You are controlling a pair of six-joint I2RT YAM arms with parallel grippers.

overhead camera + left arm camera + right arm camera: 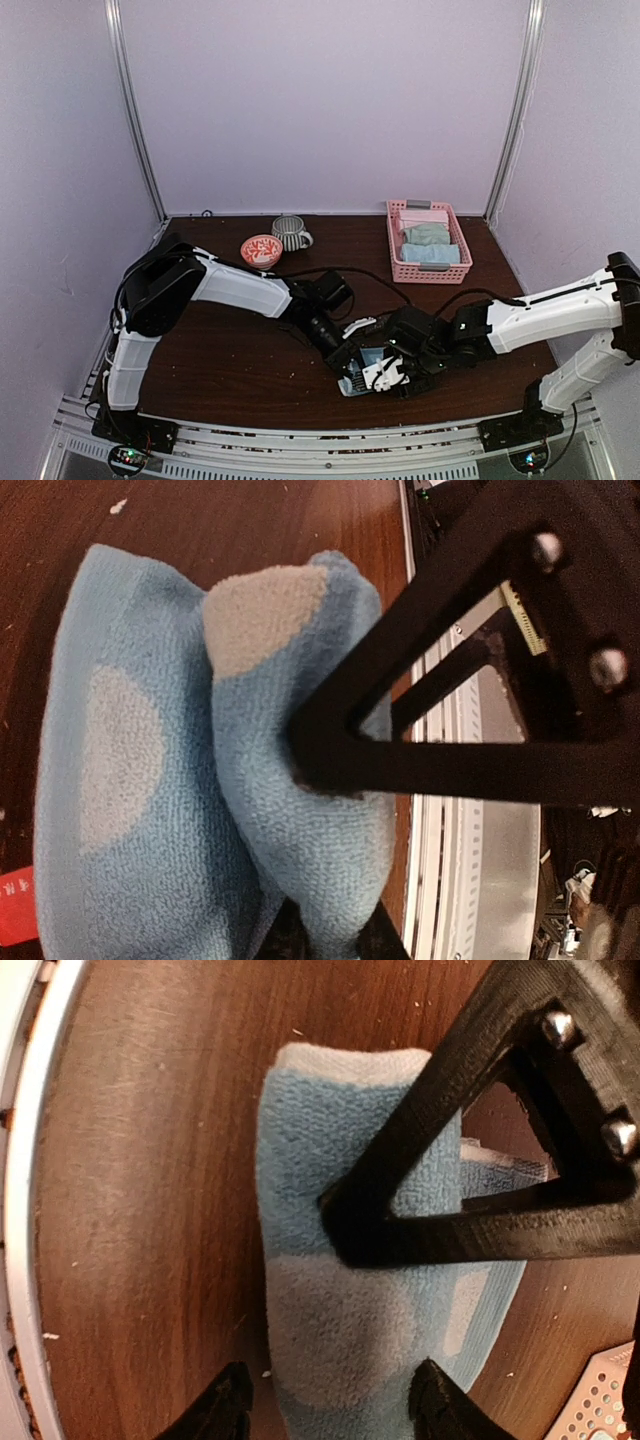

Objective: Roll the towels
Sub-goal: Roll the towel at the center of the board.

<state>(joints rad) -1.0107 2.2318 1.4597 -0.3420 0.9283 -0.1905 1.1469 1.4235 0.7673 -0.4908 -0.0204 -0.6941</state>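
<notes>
Light blue dotted towel (pixel 130 810) lies part-rolled at the bench (pixel 230 370) front edge. One fold is clenched by the left gripper (pixel 315 850) fingers; the right gripper (pixel 335 1320) fingers are released, straddling it. Rolling is judged unfinished. Other towels (pixel 430 243) are stowed in the pink basket (pixel 430 273).

Lab booth: plain walls (pixel 320 100), aluminium rails (pixel 300 462).

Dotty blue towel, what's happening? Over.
Left gripper shut on a fold of the dotted blue towel. Right gripper open, straddling it. Pink basket far off, nothing in the way.
</notes>
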